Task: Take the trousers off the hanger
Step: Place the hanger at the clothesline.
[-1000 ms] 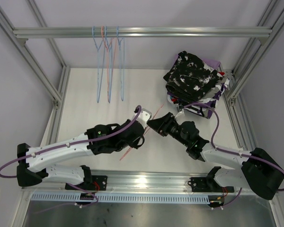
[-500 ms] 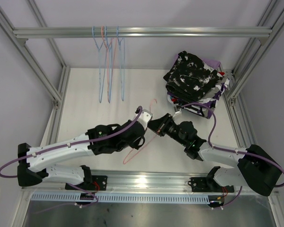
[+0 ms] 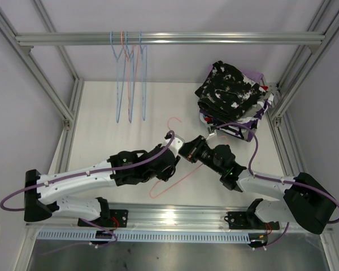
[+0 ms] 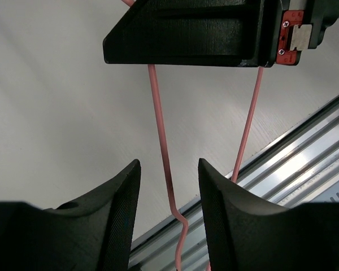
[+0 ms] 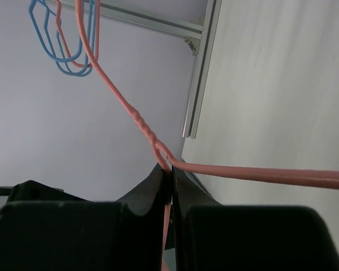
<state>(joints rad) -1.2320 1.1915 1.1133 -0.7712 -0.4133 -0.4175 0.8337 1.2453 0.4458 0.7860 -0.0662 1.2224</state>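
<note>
Trousers (image 3: 230,93): folded pile, lying at the far right corner of the table (image 3: 101,124), well apart from both arms. The black pair with white blotches is sitting on top; lilac, a red sliver and a purple-white-black print are showing at the edges.

Pink hanger (image 4: 161,141): bare wire. The right gripper (image 5: 170,175) is pinching it tight just below the twisted neck. The left gripper (image 4: 168,164) is holding its jaws apart, one wire running between them.
</note>
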